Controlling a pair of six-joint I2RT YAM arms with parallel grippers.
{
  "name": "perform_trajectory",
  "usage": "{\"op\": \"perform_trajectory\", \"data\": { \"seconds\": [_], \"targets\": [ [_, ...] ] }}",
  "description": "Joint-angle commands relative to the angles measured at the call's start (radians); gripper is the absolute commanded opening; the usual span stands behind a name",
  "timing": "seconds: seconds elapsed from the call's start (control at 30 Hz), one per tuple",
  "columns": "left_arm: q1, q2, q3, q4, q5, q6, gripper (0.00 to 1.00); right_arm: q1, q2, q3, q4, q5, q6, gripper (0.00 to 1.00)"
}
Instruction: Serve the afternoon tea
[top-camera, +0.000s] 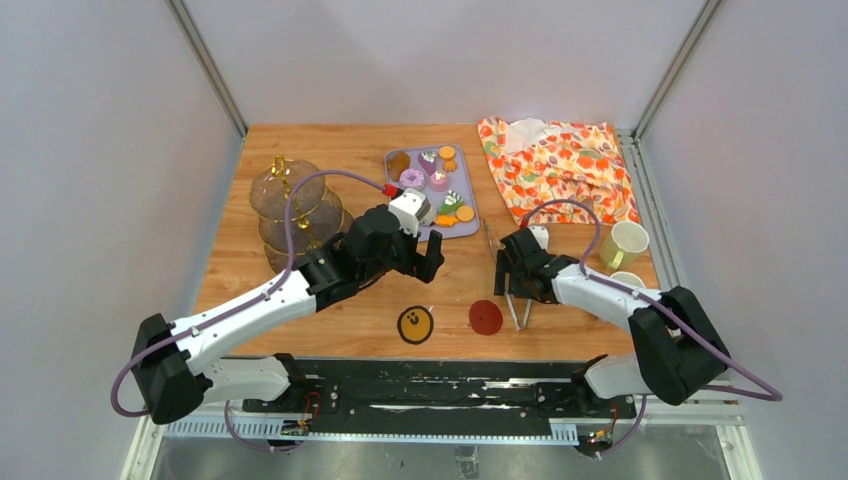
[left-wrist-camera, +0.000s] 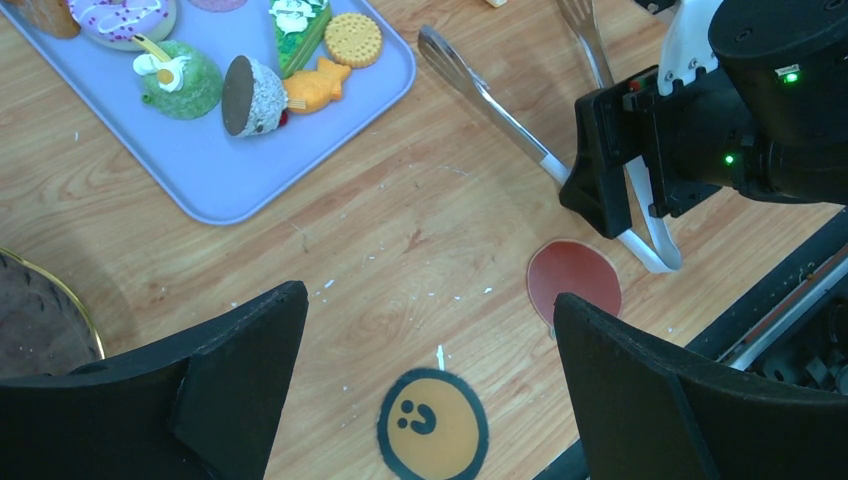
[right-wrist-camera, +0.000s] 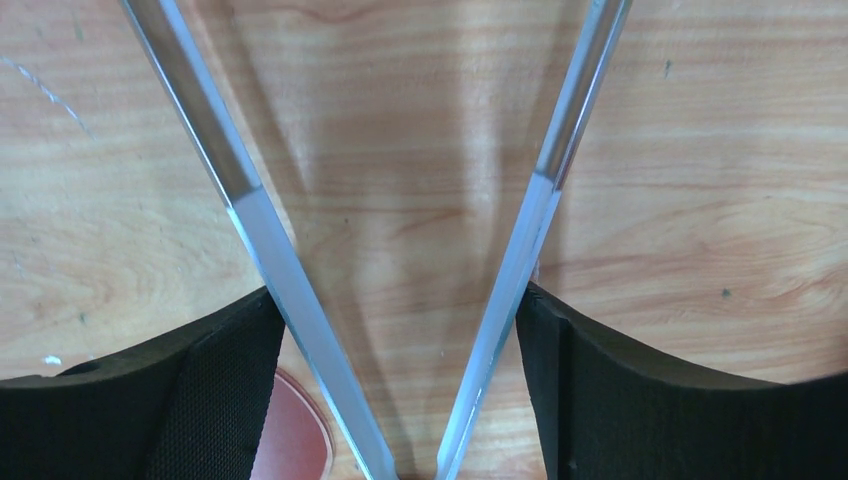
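Two fingers of the right gripper straddle the tongs, touching both arms, not yet squeezed: close evenly near the hinge. The left gripper hangs wide, empty. Pastries sit on the tray at 12 o'clock, stand at 10.

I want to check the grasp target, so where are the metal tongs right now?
The metal tongs lie on the table's right half, just right of the red coaster, with the right gripper straddling both arms.
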Motion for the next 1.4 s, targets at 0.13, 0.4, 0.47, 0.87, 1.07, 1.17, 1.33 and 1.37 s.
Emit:
{"op": "perform_trajectory", "data": {
  "seconds": [0.13, 0.4, 0.47, 0.87, 1.07, 1.17, 1.33, 1.37],
  "targets": [
    [-0.008, -0.006, 0.027, -0.014, 0.002, 0.014, 0.98, 0.014, 0.027, -0.076, 0.083, 0.049, 0.046, 0.69],
    [-0.007, 0.002, 0.034, -0.006, -0.011, 0.02, 0.98, 0.023, -0.13, -0.112, -0.046, -0.033, 0.059, 0.23],
    [-0.008, 0.006, 0.036, -0.01, -0.016, 0.02, 0.98, 0.023, -0.165, -0.097, -0.089, -0.036, 0.047, 0.19],
    [-0.008, -0.03, 0.005, -0.005, -0.058, 0.01, 0.98, 0.024, -0.098, 0.097, -0.278, -0.074, -0.243, 0.16],
    [-0.007, -0.054, -0.014, -0.008, -0.078, 0.01, 0.98, 0.015, 0.067, 0.174, -0.21, -0.075, -0.29, 0.19],
    [-0.007, -0.057, -0.016, -0.008, -0.081, 0.01, 0.98, 0.015, 0.151, 0.205, -0.151, -0.092, -0.321, 0.22],
    [-0.008, -0.07, -0.021, -0.008, -0.08, 0.007, 0.98, 0.013, 0.196, 0.218, -0.069, -0.032, -0.349, 0.39],
    [-0.008, -0.073, -0.022, -0.005, -0.079, 0.005, 0.98, 0.014, 0.192, 0.21, -0.045, -0.032, -0.357, 0.44]
  ]
}}
